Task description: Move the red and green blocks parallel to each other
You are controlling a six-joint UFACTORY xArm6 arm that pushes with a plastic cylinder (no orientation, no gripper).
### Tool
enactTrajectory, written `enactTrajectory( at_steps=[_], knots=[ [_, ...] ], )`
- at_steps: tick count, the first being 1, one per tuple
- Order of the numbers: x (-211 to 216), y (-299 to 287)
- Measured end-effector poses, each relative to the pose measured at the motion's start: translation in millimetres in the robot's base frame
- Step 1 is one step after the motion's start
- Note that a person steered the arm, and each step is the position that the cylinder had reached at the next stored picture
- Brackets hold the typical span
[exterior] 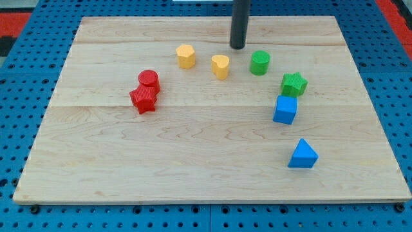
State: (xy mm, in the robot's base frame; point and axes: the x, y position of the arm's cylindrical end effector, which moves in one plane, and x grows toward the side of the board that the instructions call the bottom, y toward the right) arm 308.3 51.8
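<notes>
A red cylinder (149, 80) and a red star block (143, 100) touch each other at the view's left of the wooden board (96, 167). A green cylinder (260, 62) stands at the upper right, and a green star block (293, 84) lies just below and right of it. My tip (238, 46) is near the view's top, a little above and left of the green cylinder, between it and a yellow block. It touches no block.
Two yellow blocks (186, 56) (220, 66) lie near the top centre. A blue cube (285, 109) sits just below the green star. A blue triangular block (302, 155) lies lower right. Blue pegboard (26, 64) surrounds the board.
</notes>
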Motion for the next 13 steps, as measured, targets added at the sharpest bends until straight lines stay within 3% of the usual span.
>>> enactTrajectory(
  at_steps=[1,4,6,9,11,12,13],
  knots=[
    [46.6,8.4],
    [23.8,84.8],
    [-21.9,43.7],
    [-39.9,18.8],
    [-13.1,72.4],
    [-38.4,98.8],
    [-26.0,167.1]
  ],
)
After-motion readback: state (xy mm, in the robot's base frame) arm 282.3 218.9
